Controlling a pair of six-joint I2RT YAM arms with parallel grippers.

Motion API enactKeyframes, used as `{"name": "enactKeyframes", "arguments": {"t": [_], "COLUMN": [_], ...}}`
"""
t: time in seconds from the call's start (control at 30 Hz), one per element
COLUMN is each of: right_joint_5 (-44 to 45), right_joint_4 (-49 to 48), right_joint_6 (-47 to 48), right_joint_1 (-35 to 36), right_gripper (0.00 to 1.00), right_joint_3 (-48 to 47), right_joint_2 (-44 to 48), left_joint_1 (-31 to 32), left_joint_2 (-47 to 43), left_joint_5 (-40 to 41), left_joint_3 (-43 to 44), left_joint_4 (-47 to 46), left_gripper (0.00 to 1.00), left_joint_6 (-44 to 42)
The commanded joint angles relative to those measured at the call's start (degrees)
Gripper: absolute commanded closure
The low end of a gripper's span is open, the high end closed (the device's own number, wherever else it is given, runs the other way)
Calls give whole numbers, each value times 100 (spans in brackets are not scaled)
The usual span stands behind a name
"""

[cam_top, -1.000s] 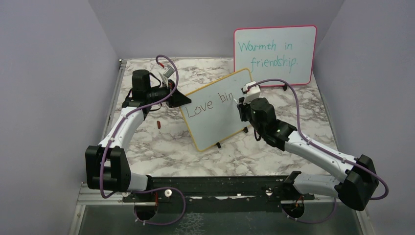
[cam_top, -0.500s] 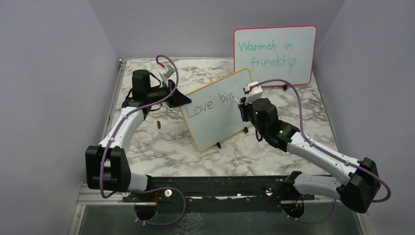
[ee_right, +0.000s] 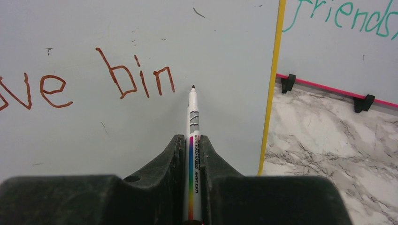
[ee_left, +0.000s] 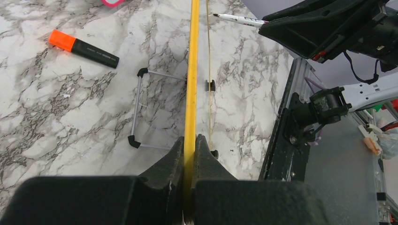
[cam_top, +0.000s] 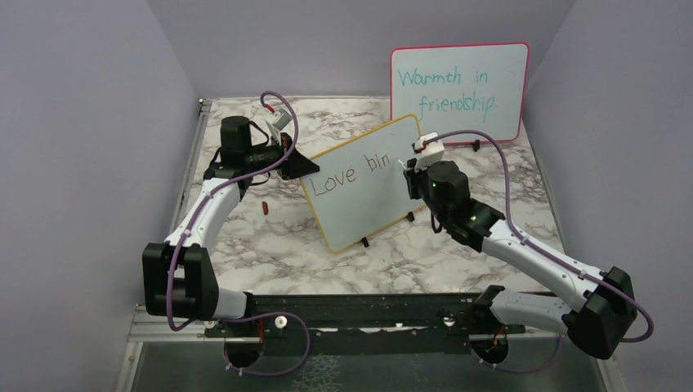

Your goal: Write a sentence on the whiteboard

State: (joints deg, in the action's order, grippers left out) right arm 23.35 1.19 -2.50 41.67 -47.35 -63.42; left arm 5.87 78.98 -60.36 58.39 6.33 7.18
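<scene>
The yellow-framed whiteboard (cam_top: 359, 208) stands tilted mid-table on black clip feet. Its face carries the start of the sentence (cam_top: 353, 171), reading "Love bin"; the strokes look reddish brown (ee_right: 136, 77) in the right wrist view. My left gripper (cam_top: 304, 167) is shut on the board's left edge, and the yellow frame (ee_left: 191, 70) runs up from between its jaws (ee_left: 190, 140). My right gripper (ee_right: 192, 140) is shut on a white marker (ee_right: 192, 119) with a rainbow stripe. The marker's tip points at the board just right of the "n"; contact is unclear.
A pink-framed board (cam_top: 458, 90) with teal writing leans against the back wall, behind my right gripper (cam_top: 411, 167). A black marker with an orange cap (ee_left: 84, 47) lies on the marble behind the board. The board's wire stand (ee_left: 136, 108) is behind it. Purple walls close both sides.
My right arm has shifted slightly to the right along the board, carrying the marker past the "n". The writing still reads "Love bin". The left arm has not moved.
</scene>
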Motion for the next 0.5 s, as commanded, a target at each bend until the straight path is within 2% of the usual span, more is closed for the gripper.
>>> {"name": "enactKeyframes", "arguments": {"t": [0.0, 0.47], "right_joint_5": [-119, -281], "right_joint_4": [-73, -327], "right_joint_6": [57, 74], "right_joint_1": [-65, -97], "right_gripper": [99, 99], "right_joint_3": [-144, -184], "right_joint_2": [-24, -104], "left_joint_1": [160, 166], "left_joint_2": [205, 225], "left_joint_5": [645, 635], "left_joint_3": [-135, -133], "left_joint_4": [519, 519], "left_gripper": [100, 100], "left_joint_6": [-622, -629]}}
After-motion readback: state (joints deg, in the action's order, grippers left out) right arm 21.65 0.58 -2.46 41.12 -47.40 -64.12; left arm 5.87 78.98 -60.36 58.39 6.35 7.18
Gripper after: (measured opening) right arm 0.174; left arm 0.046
